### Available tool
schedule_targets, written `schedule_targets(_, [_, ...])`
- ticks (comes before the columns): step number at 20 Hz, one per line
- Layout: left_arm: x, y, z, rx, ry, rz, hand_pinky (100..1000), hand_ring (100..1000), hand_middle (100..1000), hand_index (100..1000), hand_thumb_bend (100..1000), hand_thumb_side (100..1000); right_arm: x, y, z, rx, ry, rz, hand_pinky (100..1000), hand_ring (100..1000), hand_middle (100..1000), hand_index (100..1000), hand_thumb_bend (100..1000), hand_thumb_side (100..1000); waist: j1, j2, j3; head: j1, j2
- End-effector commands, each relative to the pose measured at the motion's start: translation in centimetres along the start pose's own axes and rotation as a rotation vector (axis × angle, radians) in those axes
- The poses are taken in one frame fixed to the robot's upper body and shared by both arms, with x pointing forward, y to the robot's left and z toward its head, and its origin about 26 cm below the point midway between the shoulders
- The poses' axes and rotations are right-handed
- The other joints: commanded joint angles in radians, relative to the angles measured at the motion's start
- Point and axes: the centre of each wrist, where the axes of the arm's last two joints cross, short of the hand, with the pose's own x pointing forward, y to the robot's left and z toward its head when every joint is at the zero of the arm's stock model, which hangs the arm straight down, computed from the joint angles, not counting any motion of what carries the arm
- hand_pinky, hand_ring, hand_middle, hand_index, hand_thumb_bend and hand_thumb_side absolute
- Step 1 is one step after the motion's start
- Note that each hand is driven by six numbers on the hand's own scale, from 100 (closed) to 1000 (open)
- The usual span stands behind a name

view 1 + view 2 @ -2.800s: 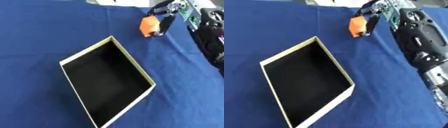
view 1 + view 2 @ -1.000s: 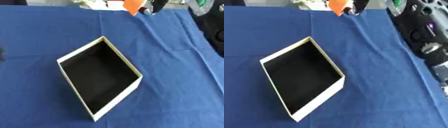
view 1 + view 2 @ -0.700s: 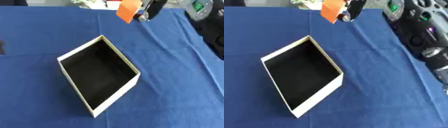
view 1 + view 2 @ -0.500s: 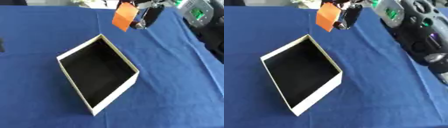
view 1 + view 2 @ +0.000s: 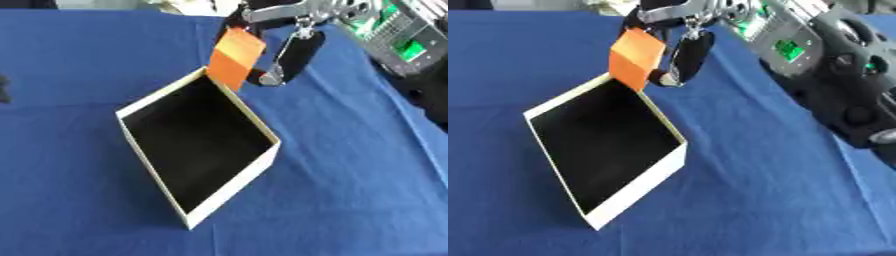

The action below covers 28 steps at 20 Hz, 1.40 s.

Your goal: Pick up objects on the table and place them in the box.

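Fingers (image 5: 284, 65) of the right hand (image 5: 289, 30) curled down around the upper end of a small orange rectangular block (image 5: 234, 59); one dark finger hangs beside the block on its right, others grip it from the top, so the block is pinched and carried clear of the bench. Block tilted, its lower corner hovering just above the far corner of an open, shallow cardboard box with pale cream walls and a black interior (image 5: 199, 150). Cannot tell whether block and rim touch; they appear very close. Right arm comes in from the upper right: silver joints near the hand, then a bulky black forearm casing with green-lit panels (image 5: 785, 47), seen best in the right eye view. Box lies askew on the bench, one corner pointing away from the robot, another toward the lower edge; its interior is dark and nothing can be made out inside. Bench covered by a blue cloth (image 5: 350, 175) with faint creases. A small dark shape sits at the left margin of the cloth (image 5: 4, 87); unidentifiable. Left hand not seen in either view.
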Motion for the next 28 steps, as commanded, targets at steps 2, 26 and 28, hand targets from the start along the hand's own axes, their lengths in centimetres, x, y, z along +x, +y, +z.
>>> schedule_targets(2, [0.6, 0.1, -0.5, -0.017, -0.025, -0.005, 346, 480, 507, 664, 100, 724, 1.5, -1.0, 0.8, -0.019, 0.0, -0.012, 665, 684, 317, 410, 100, 100, 0.003, -0.018, 0.001, -0.004, -0.003])
schedule_targets(26, [0.5, -0.8, -0.5, -0.041, -0.012, 0.041, 341, 478, 507, 663, 100, 728, 5.0, 5.7, -6.8, 0.15, 0.067, -0.055, 648, 705, 378, 446, 100, 100, 0.002, 0.007, 0.042, -0.03, -0.014])
schedule_targets(28, [0.5, -0.8, -0.5, -0.04, -0.012, 0.041, 342, 478, 507, 663, 100, 728, 5.0, 5.9, -7.0, 0.162, 0.055, -0.041, 657, 719, 433, 501, 100, 105, 0.003, 0.007, 0.043, -0.032, -0.013])
